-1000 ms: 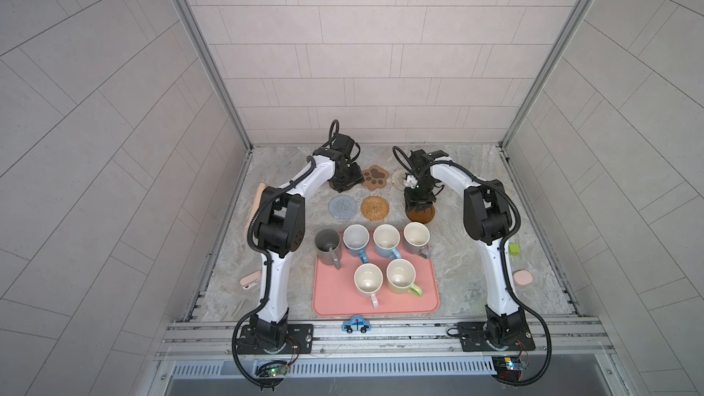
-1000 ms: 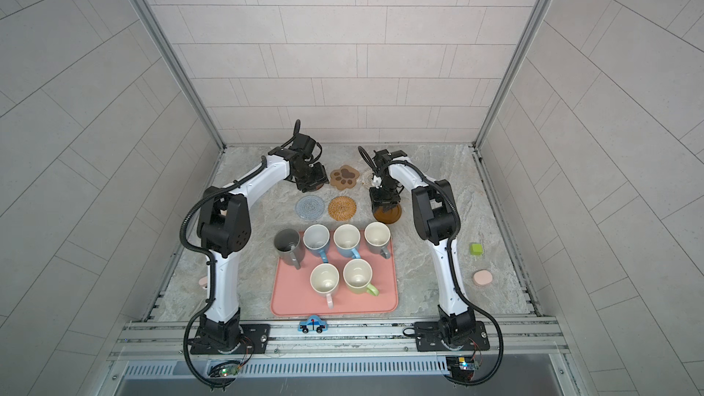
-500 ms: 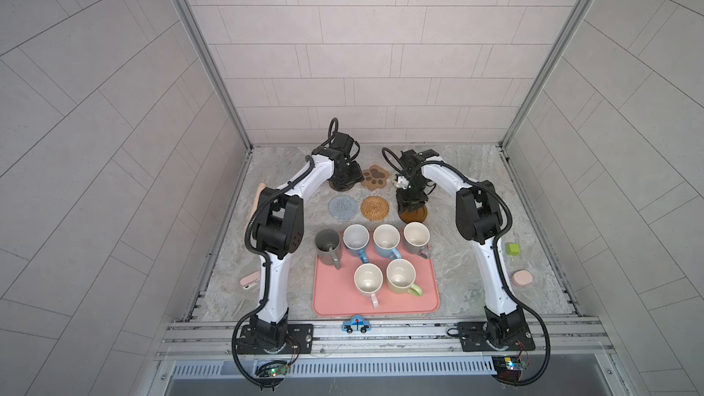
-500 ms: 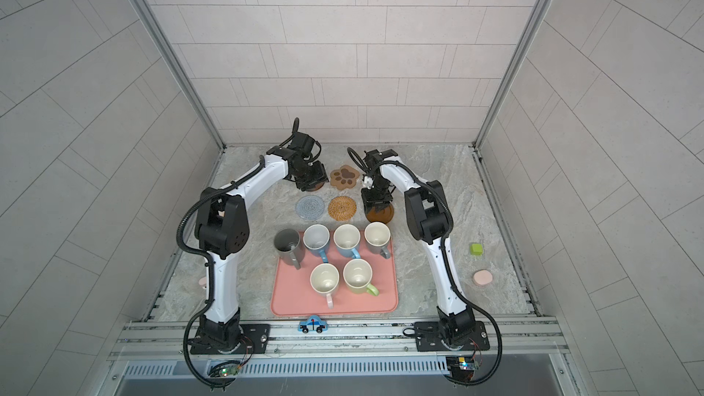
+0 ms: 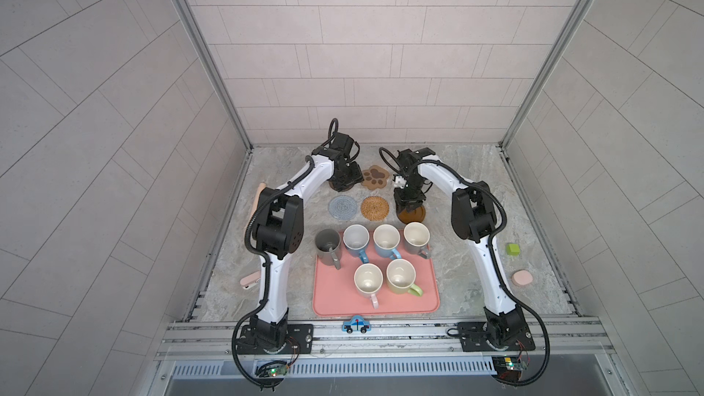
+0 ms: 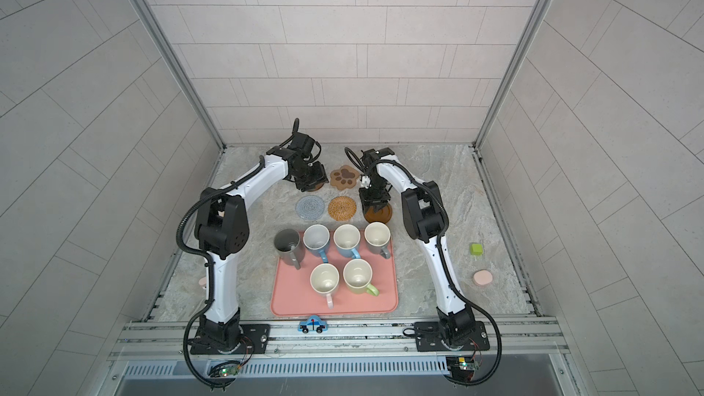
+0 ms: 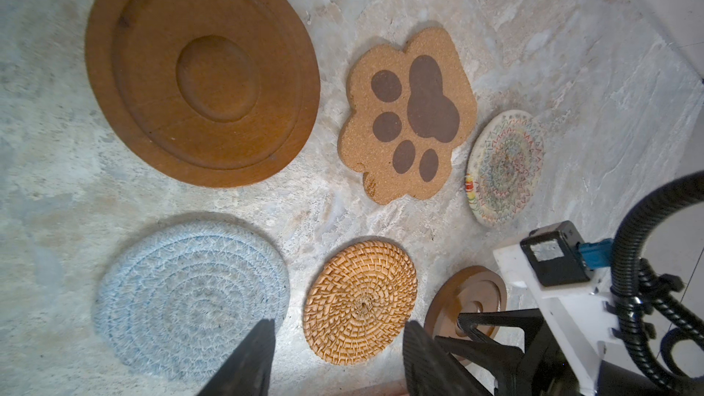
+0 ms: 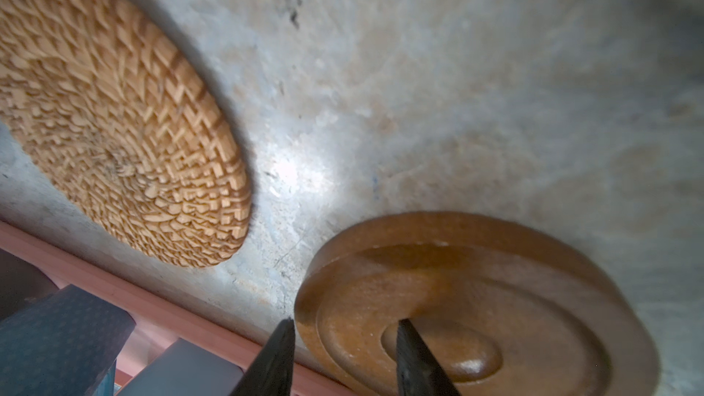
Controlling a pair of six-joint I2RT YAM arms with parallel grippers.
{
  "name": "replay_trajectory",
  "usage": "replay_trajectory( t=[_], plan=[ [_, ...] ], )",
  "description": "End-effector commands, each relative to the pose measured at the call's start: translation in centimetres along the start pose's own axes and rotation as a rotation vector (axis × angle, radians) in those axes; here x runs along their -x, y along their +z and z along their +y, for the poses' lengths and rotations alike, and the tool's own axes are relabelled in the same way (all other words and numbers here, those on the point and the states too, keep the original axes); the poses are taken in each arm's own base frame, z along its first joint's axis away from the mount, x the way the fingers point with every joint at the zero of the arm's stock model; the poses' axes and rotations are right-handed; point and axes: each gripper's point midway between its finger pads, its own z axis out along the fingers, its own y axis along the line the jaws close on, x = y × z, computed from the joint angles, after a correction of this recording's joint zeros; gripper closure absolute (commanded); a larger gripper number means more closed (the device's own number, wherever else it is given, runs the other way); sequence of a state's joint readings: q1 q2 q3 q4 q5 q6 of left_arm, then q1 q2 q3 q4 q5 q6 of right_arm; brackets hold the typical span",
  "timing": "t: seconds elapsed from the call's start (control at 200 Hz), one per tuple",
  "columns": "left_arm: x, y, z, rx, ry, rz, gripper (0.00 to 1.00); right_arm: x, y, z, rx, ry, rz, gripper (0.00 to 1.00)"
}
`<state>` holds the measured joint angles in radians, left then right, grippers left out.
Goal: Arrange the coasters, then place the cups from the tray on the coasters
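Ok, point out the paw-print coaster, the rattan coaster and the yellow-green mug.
paw-print coaster [image 5: 375, 177]: in a top view, large dark pad.
rattan coaster [image 7: 360, 302]: left wrist view, woven centre.
yellow-green mug [image 6: 357, 274]: in a top view, pale inside.

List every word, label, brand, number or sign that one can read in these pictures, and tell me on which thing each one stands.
No text can be read in any view.
paw-print coaster: a small dark stamp near its edge, too blurred to read.
toy car: a small red mark on its body, too small to read.
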<state>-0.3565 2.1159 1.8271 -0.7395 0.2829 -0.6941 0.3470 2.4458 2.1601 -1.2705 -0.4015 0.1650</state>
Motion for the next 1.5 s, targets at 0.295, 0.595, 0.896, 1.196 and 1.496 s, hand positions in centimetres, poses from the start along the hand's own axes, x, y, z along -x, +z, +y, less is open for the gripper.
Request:
replay_trajectory(
  t=[0.295, 0.595, 0.896, 1.196, 1.496],
  plan=[
    [-0.3, -2.1, 0.1, 0.010, 0.021, -0.018, 0.39, 2.1, 2.4, -0.4, -0.023, -0.008, -0.033, 0.54],
    [-0.3, -2.3, 0.2, 0.011, 0.024, -0.019, 0.39, 2.6, 2.2, -0.3, -0.026, -0.001, -0.047, 0.54],
    [-0.2, -2.3, 0.3, 0.010, 0.024, -0.022, 0.39, 3.0, 2.1, -0.3, -0.025, 0.001, -0.057, 0.53],
    [-0.2, -2.6, 0.2, 0.009, 0.024, -0.028, 0.39, 2.9, 1.2, 0.1, -0.014, -0.011, -0.064, 0.53],
    [-0.1, -2.6, 0.2, 0.009, 0.022, -0.031, 0.39, 3.2, -2.1, 0.5, 0.010, -0.002, -0.129, 0.53]
  ],
)
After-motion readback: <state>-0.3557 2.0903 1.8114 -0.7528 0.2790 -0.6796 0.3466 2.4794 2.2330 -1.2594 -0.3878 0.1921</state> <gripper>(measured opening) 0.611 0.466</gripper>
